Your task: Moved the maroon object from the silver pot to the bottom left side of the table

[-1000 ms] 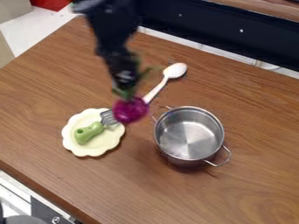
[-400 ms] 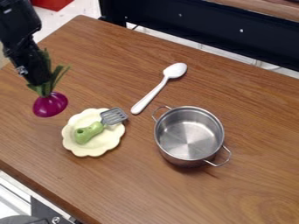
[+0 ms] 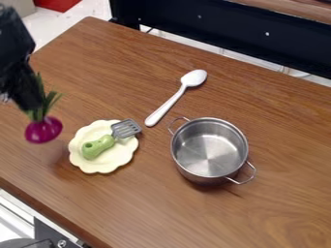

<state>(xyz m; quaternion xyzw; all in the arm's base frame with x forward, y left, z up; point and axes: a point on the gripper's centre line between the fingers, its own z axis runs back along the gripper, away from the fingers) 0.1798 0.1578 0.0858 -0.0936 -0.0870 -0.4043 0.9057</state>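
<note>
Onion (image 3: 43, 130): a bit lower, nearer the camera
End effector (image 3: 32, 107): holding its green top (image 3: 45, 102)
Tabletop (image 3: 278, 213): carrying looks nearly done; next, lower and let go

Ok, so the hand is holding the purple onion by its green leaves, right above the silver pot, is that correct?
Not above the silver pot: in the camera view, the hand holds the purple onion by its green leaves to the left of the cream plate.
</note>
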